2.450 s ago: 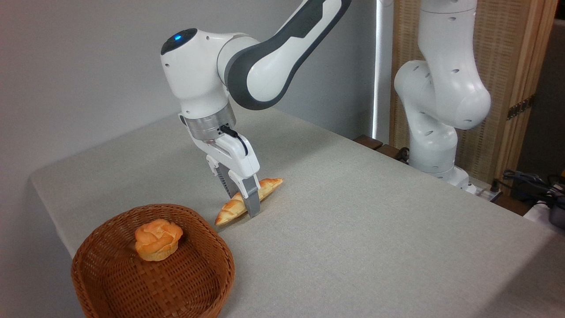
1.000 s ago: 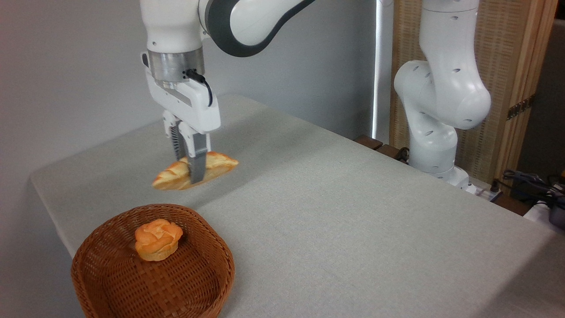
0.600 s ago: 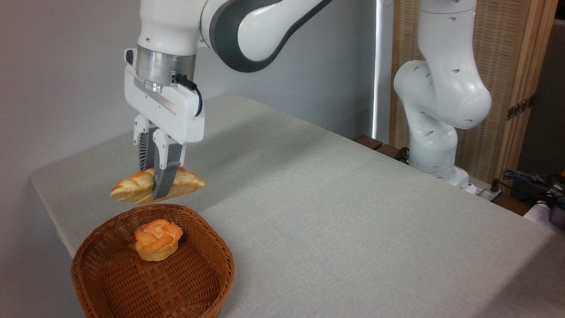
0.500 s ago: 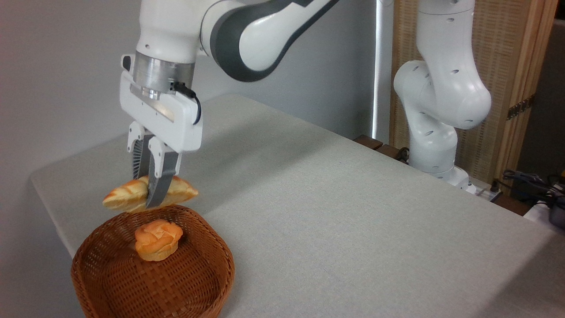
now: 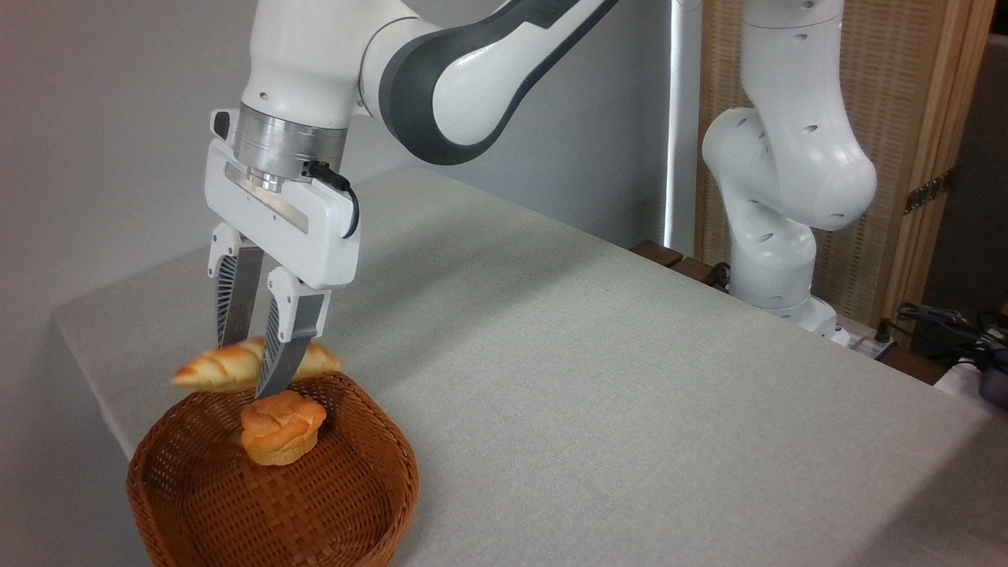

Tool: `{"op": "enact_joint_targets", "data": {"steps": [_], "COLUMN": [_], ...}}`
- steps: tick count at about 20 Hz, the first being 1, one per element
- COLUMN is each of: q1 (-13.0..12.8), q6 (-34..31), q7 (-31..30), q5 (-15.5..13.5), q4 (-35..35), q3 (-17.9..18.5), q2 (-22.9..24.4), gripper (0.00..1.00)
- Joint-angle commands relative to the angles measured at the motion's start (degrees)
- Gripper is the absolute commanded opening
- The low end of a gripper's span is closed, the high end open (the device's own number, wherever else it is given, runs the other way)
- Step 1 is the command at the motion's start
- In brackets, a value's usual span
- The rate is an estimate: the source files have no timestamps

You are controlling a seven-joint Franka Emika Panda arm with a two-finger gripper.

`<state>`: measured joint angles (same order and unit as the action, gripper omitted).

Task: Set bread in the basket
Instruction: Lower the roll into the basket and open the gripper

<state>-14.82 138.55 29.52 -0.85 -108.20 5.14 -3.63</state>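
Bread [image 5: 228, 368] between pincer [image 5: 248, 366] fingers, blurred as it is let go, above basket [image 5: 378, 441] rim

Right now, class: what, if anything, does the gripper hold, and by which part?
The gripper is letting go of the bread, its fingers opening around the loaf near the middle, both pointed ends sticking out, above the basket.

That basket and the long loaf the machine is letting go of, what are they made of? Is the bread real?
The basket looks like woven wicker, reddish-brown with a slight sheen; the crossing strands and thick rolled rim show it. The long loaf leaving the gripper has a glossy, evenly golden-orange crust and kept its shape between the fingers, which hints at a plastic or foam replica, though real bread cannot be ruled out.
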Motion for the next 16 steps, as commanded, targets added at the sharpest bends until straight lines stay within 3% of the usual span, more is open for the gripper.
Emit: {"op": "enact_joint_targets", "data": {"steps": [1, 5, 12, 16], "q1": [-0.3, -0.4, -0.5, -0.5], "q6": [0.8, -0.5, -20.0, -25.5], "q7": [0.3, -0.3, -0.3, -0.3], "q5": [-1.3, -1.2, -0.7, -0.6], "q4": [0.6, 0.5, 1.9, 2.4], "q3": [0.4, 0.4, 0.4, 0.4], "q2": [-0.2, 0.4, 4.0, 5.4], "gripper": [1.00, 1.00, 1.00, 1.00]}}
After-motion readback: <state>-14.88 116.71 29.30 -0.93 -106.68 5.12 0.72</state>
